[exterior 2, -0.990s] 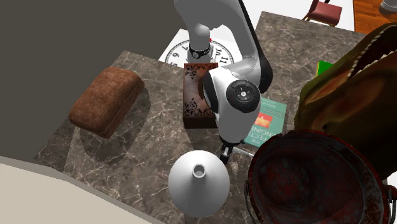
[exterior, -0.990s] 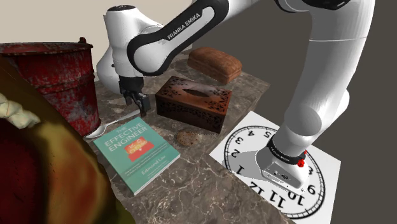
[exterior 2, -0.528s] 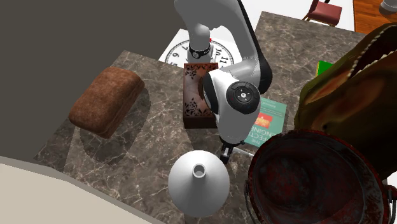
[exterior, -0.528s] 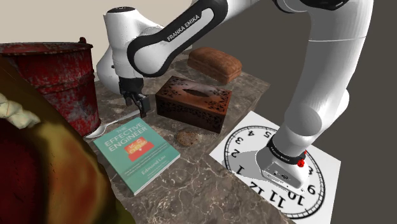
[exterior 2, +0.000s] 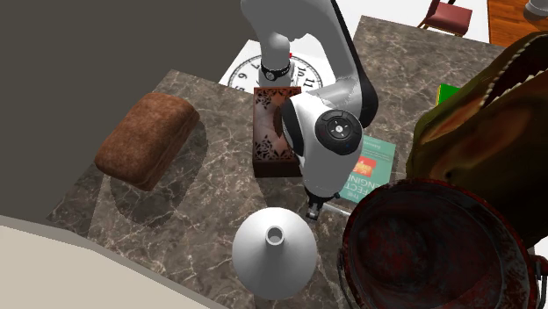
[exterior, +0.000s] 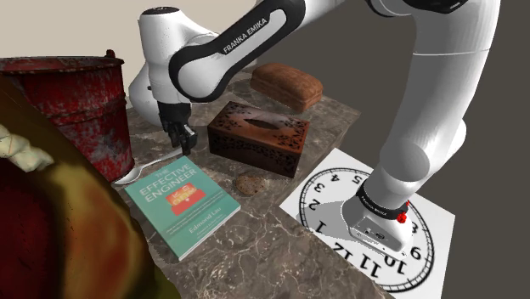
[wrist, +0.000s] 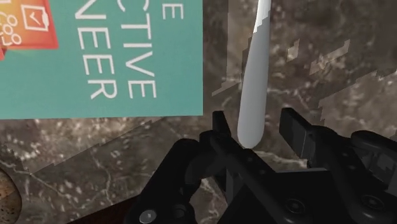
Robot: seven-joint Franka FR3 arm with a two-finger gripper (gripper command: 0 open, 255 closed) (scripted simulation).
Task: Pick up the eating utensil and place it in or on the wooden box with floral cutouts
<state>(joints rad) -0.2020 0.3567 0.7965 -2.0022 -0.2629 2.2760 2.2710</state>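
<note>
In the shoulder view the hand (exterior: 179,140) hangs low over the marble counter (exterior: 280,234), pointing down at the handle of the grey spoon (exterior: 127,175). The spoon lies flat beside the teal book (exterior: 180,202). The carved wooden box (exterior: 259,136) stands nearby with nothing on it.

In the second exterior view the hand (exterior 2: 313,209) is close to the counter, apart from the box (exterior 2: 266,156).

In the wrist view the fingers (wrist: 219,125) stand apart with the spoon's handle end between them, not clasped. By my reading the approach is done; gripping, lifting and carrying to the box remain.
</note>
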